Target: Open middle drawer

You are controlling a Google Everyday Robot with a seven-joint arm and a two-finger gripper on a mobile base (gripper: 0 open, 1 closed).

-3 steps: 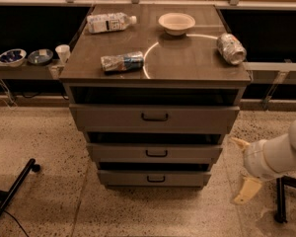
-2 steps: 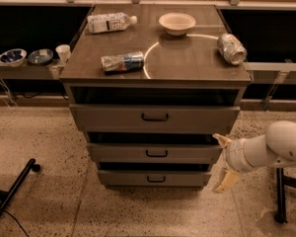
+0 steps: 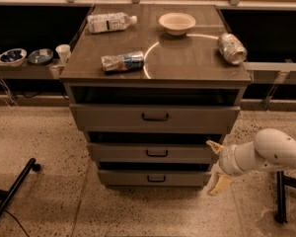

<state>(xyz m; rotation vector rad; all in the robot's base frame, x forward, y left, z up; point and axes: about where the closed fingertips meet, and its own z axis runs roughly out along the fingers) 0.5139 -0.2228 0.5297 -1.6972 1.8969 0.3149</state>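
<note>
Gripper (image 3: pixel 213 168) hangs empty, fingers spread apart one above the other. Middle drawer (image 3: pixel 118 153), apparently shut, lies just to its left; the bar handle (image 3: pixel 157 153), long axis horizontal, sits farther left at gripper height.

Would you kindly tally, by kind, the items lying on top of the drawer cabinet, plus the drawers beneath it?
Bottles or cans, lying flat: 3
Bowl: 1
Drawers: 3, the middle drawer among them
Total: 7
The gripper hangs open by the middle drawer's right end.
</note>
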